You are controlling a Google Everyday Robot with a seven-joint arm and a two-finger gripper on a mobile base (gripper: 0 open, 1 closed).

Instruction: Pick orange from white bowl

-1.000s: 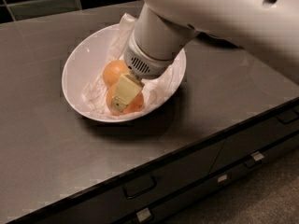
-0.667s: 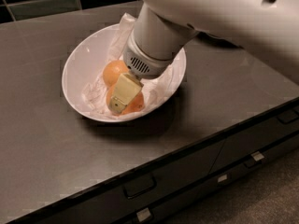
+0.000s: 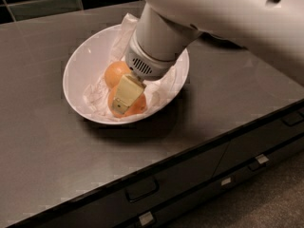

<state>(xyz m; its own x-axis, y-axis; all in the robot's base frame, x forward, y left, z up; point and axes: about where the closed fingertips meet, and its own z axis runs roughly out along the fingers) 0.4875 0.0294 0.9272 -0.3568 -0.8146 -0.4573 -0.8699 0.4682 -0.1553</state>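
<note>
The white bowl (image 3: 75, 65), lined with crumpled white paper (image 3: 95, 95), sits on the dark counter. Two oranges lie in it. The deeper reddish orange (image 3: 138, 108) is at the front of the bowl. The paler orange (image 3: 115, 73) is just behind it, touching it. My gripper (image 3: 124, 100) reaches down into the bowl from the upper right. Its tan end lies right over the top of the reddish orange and hides the fruit's middle. The white arm covers the bowl's back right rim.
The bowl stands on a dark grey counter (image 3: 42, 146). Its front edge runs from lower left to right, above drawers with handles (image 3: 141, 189). A dark tiled wall (image 3: 42, 1) runs behind the counter.
</note>
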